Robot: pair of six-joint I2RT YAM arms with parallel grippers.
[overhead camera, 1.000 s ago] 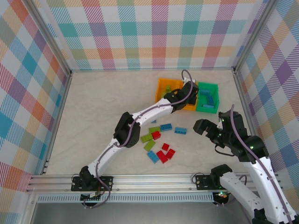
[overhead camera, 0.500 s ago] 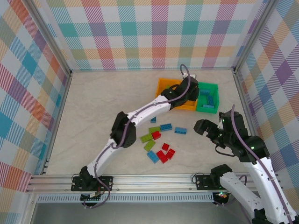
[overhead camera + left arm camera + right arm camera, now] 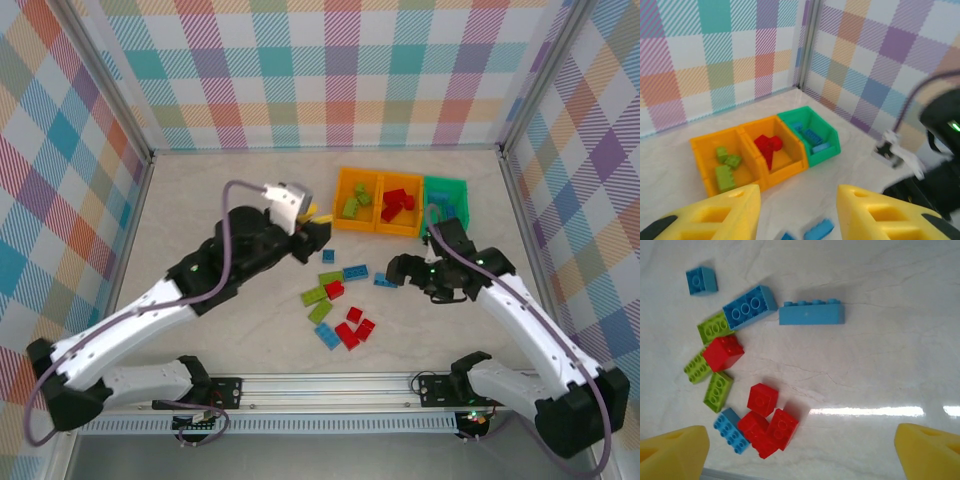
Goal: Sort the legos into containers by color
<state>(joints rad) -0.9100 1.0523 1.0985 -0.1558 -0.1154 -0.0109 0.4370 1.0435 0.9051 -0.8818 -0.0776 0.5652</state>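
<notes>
1. Three containers [image 3: 398, 231] stand joined in a row at the far right of the surface [image 3: 220, 200]. The row's long axis runs left to right, slightly slanted.
2. The left orange bin [image 3: 343, 182] holds lime green legos [image 3: 356, 204]. The middle orange bin [image 3: 790, 167] holds red legos [image 3: 397, 203], and the green bin [image 3: 827, 150] holds blue legos [image 3: 813, 136].
3. Roughly eleven loose legos [image 3: 762, 399] in all three colours lie on the surface in front of the bins, between the two arms.
4. The long blue brick [image 3: 811, 313] lies on its side, long axis left to right and studs toward the far side. A shorter blue brick [image 3: 750, 306] just beside it lies slanted.
5. The left gripper [image 3: 315, 228] is raised left of the bins, yellow fingers partly open with nothing between them.
6. The right gripper [image 3: 800, 452] hangs over the loose legos, spread wide and empty.
</notes>
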